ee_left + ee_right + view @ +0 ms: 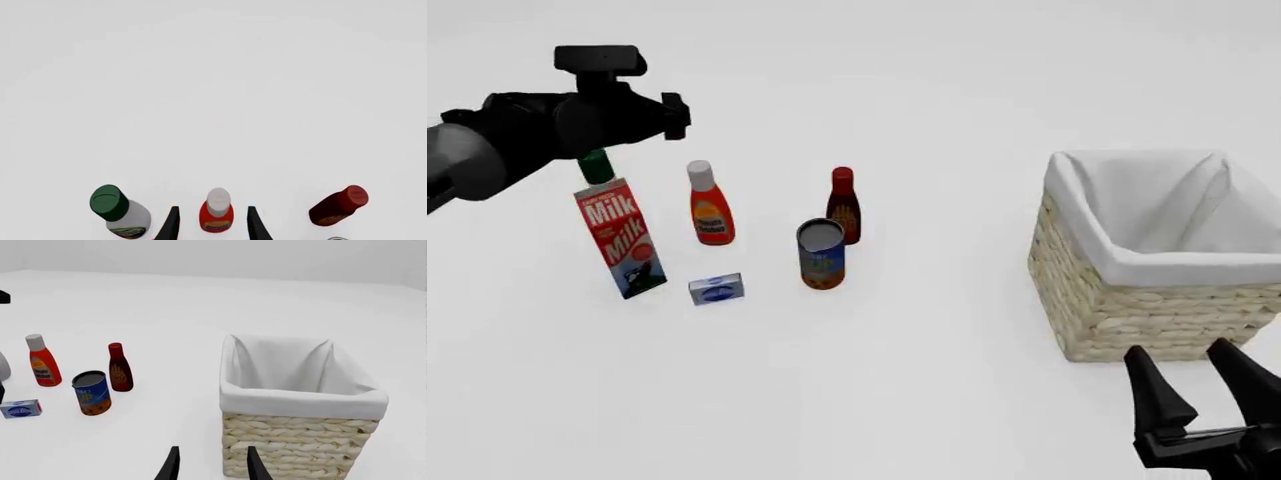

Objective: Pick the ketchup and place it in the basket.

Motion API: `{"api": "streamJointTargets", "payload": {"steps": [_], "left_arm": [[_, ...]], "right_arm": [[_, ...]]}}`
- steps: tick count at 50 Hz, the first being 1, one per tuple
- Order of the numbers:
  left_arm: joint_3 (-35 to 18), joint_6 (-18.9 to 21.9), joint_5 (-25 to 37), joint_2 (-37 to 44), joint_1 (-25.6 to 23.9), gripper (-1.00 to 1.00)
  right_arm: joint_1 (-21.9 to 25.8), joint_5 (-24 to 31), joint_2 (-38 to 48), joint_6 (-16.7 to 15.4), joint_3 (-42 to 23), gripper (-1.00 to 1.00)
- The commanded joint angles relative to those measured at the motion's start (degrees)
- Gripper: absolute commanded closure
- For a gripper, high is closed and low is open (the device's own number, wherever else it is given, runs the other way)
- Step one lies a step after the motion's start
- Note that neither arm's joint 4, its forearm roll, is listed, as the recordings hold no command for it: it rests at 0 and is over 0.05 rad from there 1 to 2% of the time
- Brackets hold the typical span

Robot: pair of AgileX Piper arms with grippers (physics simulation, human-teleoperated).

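The ketchup (pixel 709 210) is a red squeeze bottle with a whitish cap and a yellow label, standing upright at the left of the table. In the left wrist view the ketchup (pixel 216 214) sits between the two open fingers of my left gripper (pixel 213 208), which is above it and not touching. The left arm's black body (pixel 601 115) hangs high above the groceries. The wicker basket (pixel 1148 265) with white lining stands at the right and has nothing in it. My right gripper (pixel 1177 350) is open and empty, just in front of the basket (pixel 300 402).
A milk carton (pixel 621 235) stands left of the ketchup, with a green-capped bottle (pixel 120 210) behind it. A dark maroon bottle (pixel 843 207), a blue can (pixel 821 255) and a small blue box (pixel 715 289) stand close by on the white table.
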Motion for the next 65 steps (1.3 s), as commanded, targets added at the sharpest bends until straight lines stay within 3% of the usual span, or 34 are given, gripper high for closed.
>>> {"api": "streamJointTargets", "payload": {"steps": [1, 65], "left_arm": [[-2.1, 0.1, -0.2, 3.3, 0.1, -1.0], [-6.3, 1.5, -1.0, 12.9, -1.3, -1.0]], "right_arm": [[-0.1, -0.3, 0.3, -0.1, 0.0, -1.0], [0.0, -1.2, 1.2, 1.4, 0.0, -1.0]]}}
